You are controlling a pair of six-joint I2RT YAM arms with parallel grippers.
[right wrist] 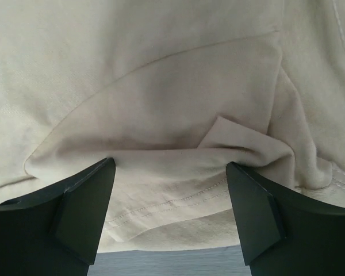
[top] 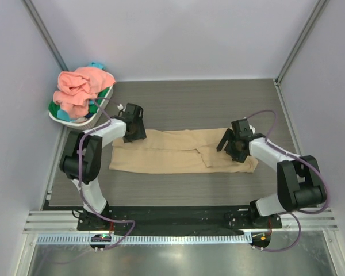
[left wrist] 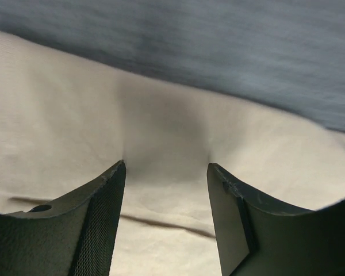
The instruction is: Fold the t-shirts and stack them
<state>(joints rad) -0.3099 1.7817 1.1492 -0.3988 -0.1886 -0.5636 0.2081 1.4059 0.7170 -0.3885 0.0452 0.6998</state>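
Observation:
A tan t-shirt [top: 178, 152] lies on the table, folded into a long flat strip. My left gripper [top: 134, 137] stands open over the strip's upper left corner. In the left wrist view its fingertips [left wrist: 116, 172] rest on the tan cloth [left wrist: 161, 115] with nothing pinched between them. My right gripper [top: 231, 148] is open above the strip's right end. The right wrist view has its jaws wide apart over a hemmed fold of the tan cloth [right wrist: 161, 75]. A salmon pink t-shirt [top: 80, 86] is heaped in the basket, over green [top: 106, 95] and teal [top: 63, 115] cloth.
The white oval basket [top: 75, 121] stands at the table's far left corner, close behind my left arm. Dark grey table top [top: 195, 100] lies beyond the strip, and it also shows in the left wrist view [left wrist: 247, 46]. White walls close in the sides and back.

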